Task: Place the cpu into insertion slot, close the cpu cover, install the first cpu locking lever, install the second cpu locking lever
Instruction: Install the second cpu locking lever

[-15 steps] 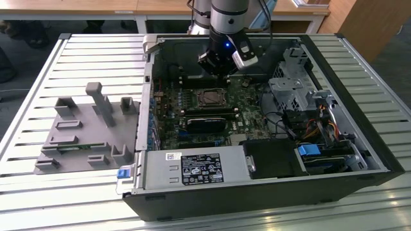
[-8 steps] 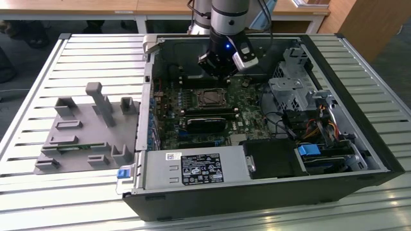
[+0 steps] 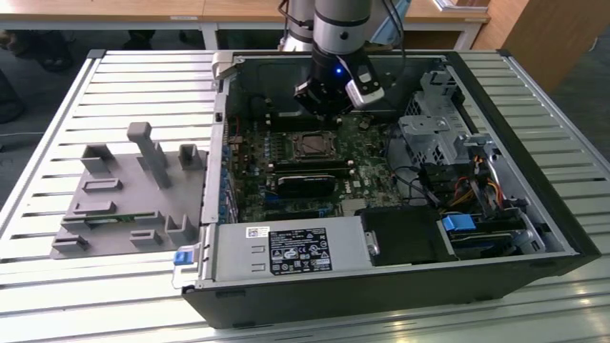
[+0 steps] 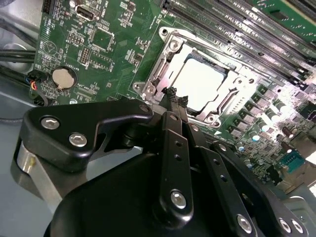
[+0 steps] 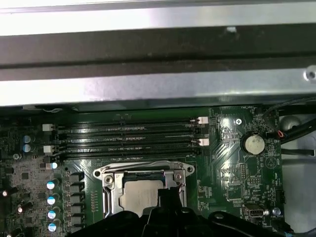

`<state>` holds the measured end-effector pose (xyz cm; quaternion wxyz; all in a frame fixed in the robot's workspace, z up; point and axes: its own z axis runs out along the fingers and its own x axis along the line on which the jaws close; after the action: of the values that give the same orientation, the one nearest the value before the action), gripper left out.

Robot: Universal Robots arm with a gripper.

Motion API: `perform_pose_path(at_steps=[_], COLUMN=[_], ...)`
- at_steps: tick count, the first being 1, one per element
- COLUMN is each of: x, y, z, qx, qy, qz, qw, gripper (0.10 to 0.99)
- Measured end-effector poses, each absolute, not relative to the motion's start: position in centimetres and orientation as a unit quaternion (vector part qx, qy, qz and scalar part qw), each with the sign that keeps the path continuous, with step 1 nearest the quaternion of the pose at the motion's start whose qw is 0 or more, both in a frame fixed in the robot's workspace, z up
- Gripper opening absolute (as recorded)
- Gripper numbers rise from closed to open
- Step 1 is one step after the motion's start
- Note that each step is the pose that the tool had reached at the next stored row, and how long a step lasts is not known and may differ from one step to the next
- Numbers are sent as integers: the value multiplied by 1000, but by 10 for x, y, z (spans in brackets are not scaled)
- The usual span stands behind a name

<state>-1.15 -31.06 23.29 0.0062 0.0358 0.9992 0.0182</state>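
Note:
The cpu (image 4: 200, 83) lies in the insertion slot (image 3: 313, 146) on the green motherboard, its pale metal face showing in both wrist views (image 5: 138, 197). The silver cpu cover (image 4: 161, 63) lies flat around it, framing the chip through its window (image 5: 143, 174). My gripper (image 4: 173, 95) hangs just above the near edge of the socket with its black fingers (image 4: 169, 133) pressed together on nothing. In the exterior view the gripper (image 3: 324, 113) is inside the open computer case, slightly behind the socket. I cannot tell how the locking levers stand.
Long black memory slots (image 5: 128, 140) run beside the socket. A coin battery (image 4: 62, 76) sits on the board. The case holds a power supply (image 3: 286, 250), a drive cage (image 3: 438, 136) and cables (image 3: 476, 189). A grey fixture (image 3: 124, 193) lies on the slatted table at the exterior view's left.

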Motion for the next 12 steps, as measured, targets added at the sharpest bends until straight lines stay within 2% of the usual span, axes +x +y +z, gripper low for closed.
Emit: perform_pose_path(at_steps=[12], x=[-11], y=[-320], z=[233], qx=[38], qy=[999], qz=[18], qw=[6], gripper=[106])
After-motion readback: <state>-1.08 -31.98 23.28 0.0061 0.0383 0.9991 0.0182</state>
